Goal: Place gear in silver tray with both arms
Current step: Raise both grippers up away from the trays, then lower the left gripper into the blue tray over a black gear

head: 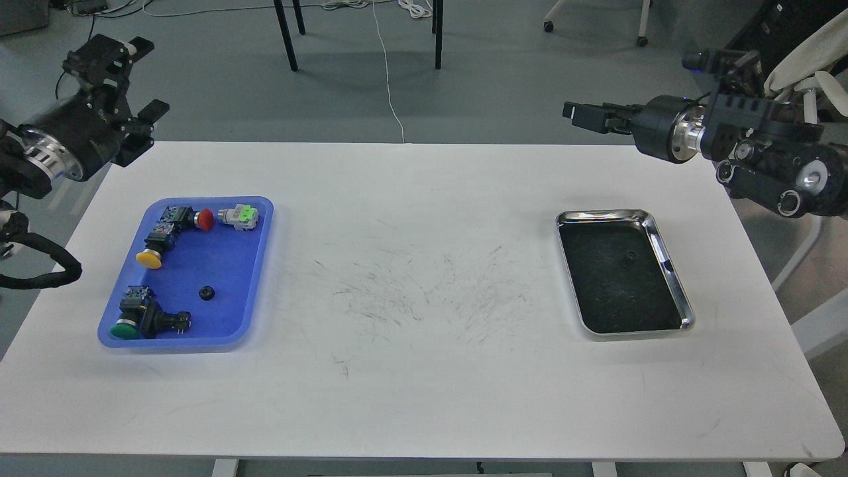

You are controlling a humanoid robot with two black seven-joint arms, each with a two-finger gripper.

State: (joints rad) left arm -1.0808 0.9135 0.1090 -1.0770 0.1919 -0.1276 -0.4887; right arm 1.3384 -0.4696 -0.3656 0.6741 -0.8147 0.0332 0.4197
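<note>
The silver tray (599, 214) lies on the right of the white table. A small black gear (627, 259) lies on its dark floor, hard to make out. A second black gear (207, 292) lies in the blue tray (258, 265) on the left. My right gripper (574, 111) hangs beyond the table's far edge, above and behind the silver tray, holding nothing; it is seen side-on, so its fingers cannot be told apart. My left gripper (150, 77) is beyond the far left corner, behind the blue tray, open and empty.
The blue tray also holds a red push button (204, 220), a yellow one (149, 259), a green one (124, 328) and a grey-green switch part (240, 216). Chair legs (286, 36) and a white cable (387, 79) are on the floor behind the table.
</note>
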